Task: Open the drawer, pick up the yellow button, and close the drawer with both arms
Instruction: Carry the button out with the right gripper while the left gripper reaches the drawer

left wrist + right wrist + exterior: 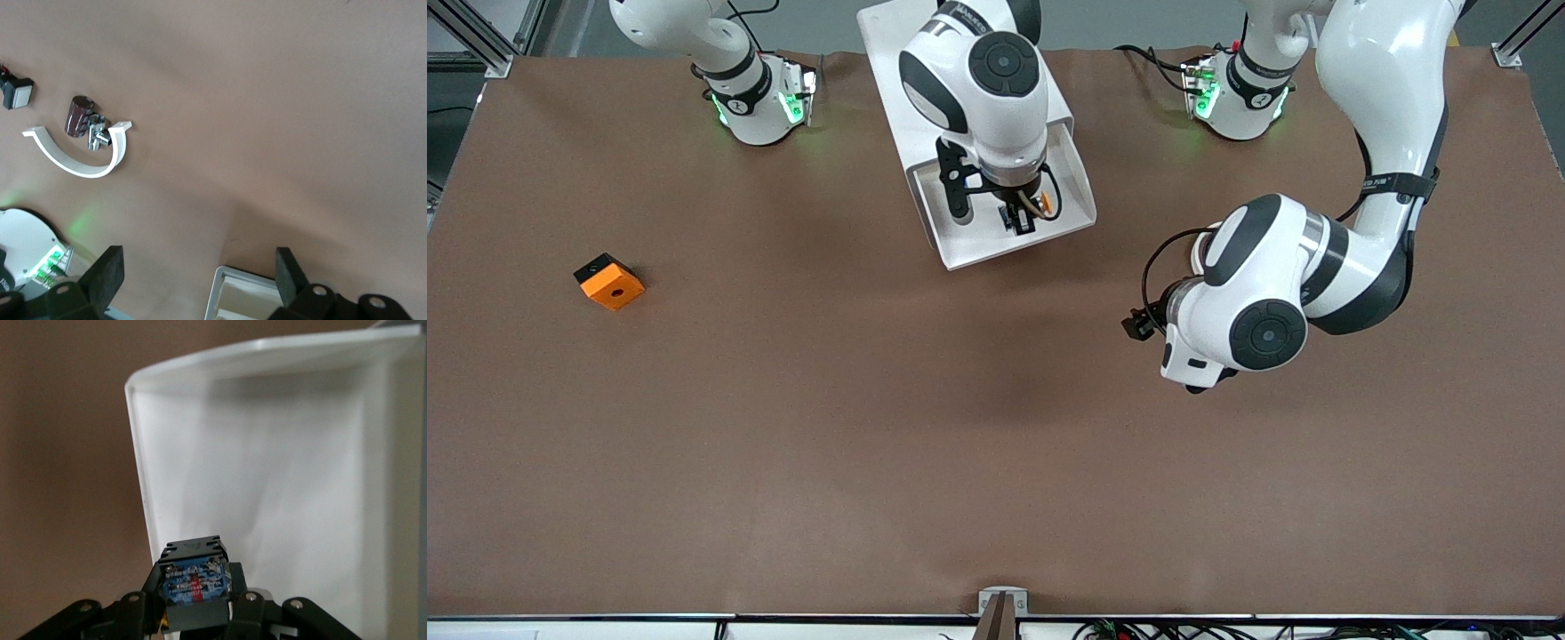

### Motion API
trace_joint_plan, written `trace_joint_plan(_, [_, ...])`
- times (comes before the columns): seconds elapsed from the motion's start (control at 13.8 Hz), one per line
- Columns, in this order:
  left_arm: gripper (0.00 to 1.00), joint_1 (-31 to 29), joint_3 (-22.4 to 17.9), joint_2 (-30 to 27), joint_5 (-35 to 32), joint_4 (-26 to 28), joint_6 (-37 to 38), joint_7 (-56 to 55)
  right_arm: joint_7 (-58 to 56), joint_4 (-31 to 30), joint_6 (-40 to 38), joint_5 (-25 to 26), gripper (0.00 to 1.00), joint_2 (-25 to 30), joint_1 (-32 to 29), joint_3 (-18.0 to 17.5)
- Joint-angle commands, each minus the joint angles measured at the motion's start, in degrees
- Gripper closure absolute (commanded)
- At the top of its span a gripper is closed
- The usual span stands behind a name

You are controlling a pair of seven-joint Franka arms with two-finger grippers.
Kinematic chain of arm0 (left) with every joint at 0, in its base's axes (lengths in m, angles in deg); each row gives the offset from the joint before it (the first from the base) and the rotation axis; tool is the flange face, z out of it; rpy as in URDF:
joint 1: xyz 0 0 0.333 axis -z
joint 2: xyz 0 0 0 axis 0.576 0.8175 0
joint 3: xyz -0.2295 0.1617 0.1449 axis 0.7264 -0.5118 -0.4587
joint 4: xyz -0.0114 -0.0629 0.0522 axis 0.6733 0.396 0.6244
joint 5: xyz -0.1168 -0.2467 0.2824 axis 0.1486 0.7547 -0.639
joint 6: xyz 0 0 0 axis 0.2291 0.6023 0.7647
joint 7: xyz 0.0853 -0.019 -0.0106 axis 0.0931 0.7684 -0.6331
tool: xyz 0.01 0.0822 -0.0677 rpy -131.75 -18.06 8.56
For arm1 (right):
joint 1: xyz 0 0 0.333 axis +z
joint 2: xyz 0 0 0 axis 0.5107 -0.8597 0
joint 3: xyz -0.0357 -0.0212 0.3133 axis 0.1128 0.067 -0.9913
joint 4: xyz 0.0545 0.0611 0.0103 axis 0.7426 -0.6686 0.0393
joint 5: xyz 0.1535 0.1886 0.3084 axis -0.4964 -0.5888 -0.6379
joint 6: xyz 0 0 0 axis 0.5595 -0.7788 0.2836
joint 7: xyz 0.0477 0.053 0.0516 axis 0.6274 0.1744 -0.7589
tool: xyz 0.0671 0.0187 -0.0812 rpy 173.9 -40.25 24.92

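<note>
Brown tabletop (871,427), white cabinet (898,89) at the robots' edge with its drawer (1072,191) pulled out toward the front camera. Right tool (1021,216) is up above the drawer, fingers (241,595) clamped on the button (193,581); blue-and-black body shows between them. Left tool (200,283) hangs over bare tabletop toward the left arm's end, fingers (107,272) spread wide, holding nothing. Orange cube (609,281) sits well apart toward the right arm's end. Curved white bracket (77,157) lies near the left arm's base.
</note>
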Motion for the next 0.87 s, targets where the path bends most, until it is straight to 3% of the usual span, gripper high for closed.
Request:
trace_joint_plan(0.0, [0.0, -1.0, 1.09, -1.44, -1.47, 1.6, -2.9, 0.9, -8.79, 3.95, -6.41, -1.81, 1.0, 1.08, -4.1, -0.39])
trace_joint_plan(0.51, [0.0, -0.56, 1.79, -6.53, -1.3, 9.06, -10.99, 7.05, -52.02, 4.93, -17.77, -0.93, 1.0, 5.82, -15.17, 0.4])
trace_joint_plan(0.79, [0.0, 0.92, 4.08, -9.08, -1.3, 15.3, -20.92, 4.51, -70.65, 4.31, -21.89, -0.93, 1.0, 8.9, -25.09, 0.23])
